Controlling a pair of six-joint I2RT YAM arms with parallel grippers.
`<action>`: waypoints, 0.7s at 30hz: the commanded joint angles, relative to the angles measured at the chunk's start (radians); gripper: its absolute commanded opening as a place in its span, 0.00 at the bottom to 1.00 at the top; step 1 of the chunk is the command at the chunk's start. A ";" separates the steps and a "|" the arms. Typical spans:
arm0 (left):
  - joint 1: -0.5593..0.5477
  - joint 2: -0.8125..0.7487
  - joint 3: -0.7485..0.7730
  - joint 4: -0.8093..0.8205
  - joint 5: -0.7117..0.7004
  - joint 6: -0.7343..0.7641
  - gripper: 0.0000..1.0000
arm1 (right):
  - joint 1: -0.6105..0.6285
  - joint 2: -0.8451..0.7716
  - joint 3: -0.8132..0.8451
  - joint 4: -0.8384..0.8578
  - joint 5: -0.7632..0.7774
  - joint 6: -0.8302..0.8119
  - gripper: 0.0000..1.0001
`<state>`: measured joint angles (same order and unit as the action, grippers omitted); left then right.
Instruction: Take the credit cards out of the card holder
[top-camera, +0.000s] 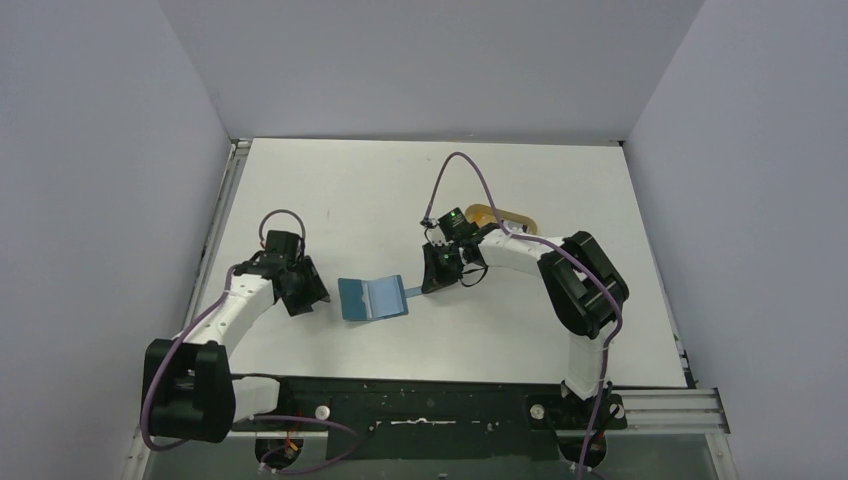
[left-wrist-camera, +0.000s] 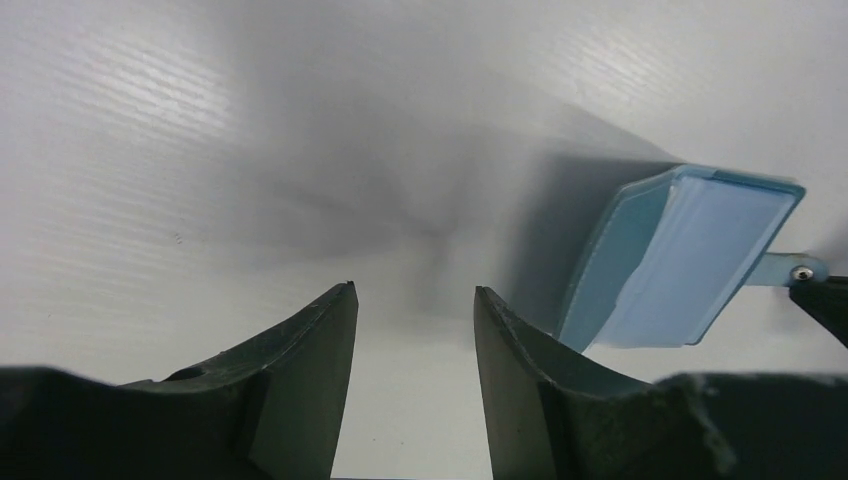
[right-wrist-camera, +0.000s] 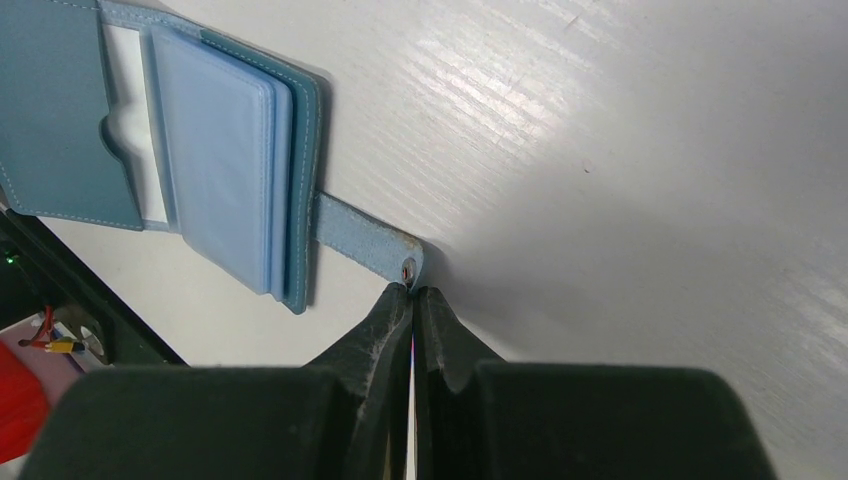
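Left claw (left-wrist-camera: 412, 290) hangs released and empty beside the wallet (top-camera: 373, 298), which lies unfolded on the table (top-camera: 400, 180) between the arms. A white card (right-wrist-camera: 125, 60) sits in its pocket, so I'd say nothing is out yet. Right claw (right-wrist-camera: 411, 292), clenched, touches the strap (right-wrist-camera: 365, 245) tip; whether it pinches it, I cannot tell.

Bare table (top-camera: 330, 200) left of card holder (top-camera: 373, 298), right tool (right-wrist-camera: 411, 295) blocking its strap (right-wrist-camera: 365, 245)

White ribbed surface (top-camera: 350, 190). Carries card holder (top-camera: 373, 298), open, pale blue inside up, near front centre; snap strap (right-wrist-camera: 370, 250) pointing right. Tan oval tray (top-camera: 527, 221) farther back, well apart.
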<state>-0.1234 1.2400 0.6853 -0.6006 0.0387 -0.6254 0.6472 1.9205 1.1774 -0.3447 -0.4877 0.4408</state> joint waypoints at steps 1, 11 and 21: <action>-0.011 -0.014 -0.024 0.038 0.011 -0.031 0.43 | -0.009 -0.060 -0.005 0.026 -0.022 -0.019 0.00; -0.159 0.120 0.074 0.086 0.000 -0.072 0.43 | -0.013 -0.069 -0.012 0.024 -0.022 -0.019 0.00; -0.236 0.096 0.189 0.062 -0.017 -0.090 0.41 | -0.018 -0.068 -0.019 0.027 -0.030 -0.020 0.00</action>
<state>-0.3393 1.3663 0.8116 -0.5694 0.0341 -0.6998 0.6342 1.9053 1.1599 -0.3447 -0.5053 0.4316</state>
